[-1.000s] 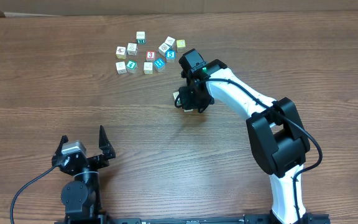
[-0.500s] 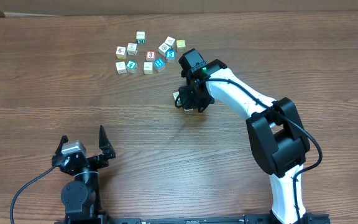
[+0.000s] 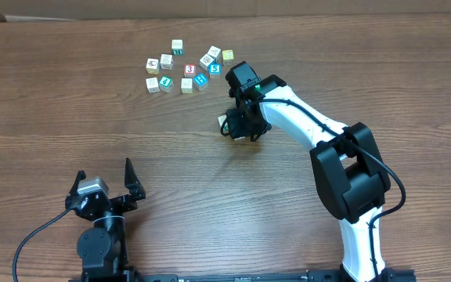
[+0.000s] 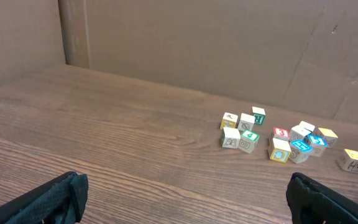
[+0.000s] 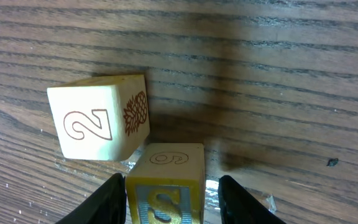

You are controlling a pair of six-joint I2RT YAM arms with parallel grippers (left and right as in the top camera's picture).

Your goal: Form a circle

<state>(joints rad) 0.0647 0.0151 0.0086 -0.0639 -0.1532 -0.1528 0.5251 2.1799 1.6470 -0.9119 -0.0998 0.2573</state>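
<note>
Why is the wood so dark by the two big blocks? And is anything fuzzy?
Right wrist view: a soft shadow darkens the table above the S cube. Left wrist view: the near fingers look a bit fuzzy, the far cubes sharper. Overhead view: even light, no glare.

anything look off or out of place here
Two cubes sit well apart from the main cluster of cubes, down by the right gripper. The cream "2" cube lies skewed, its corner apparently touching the yellow "S" cube, which sits between the gripper's fingers. Nothing looks damaged.
</note>
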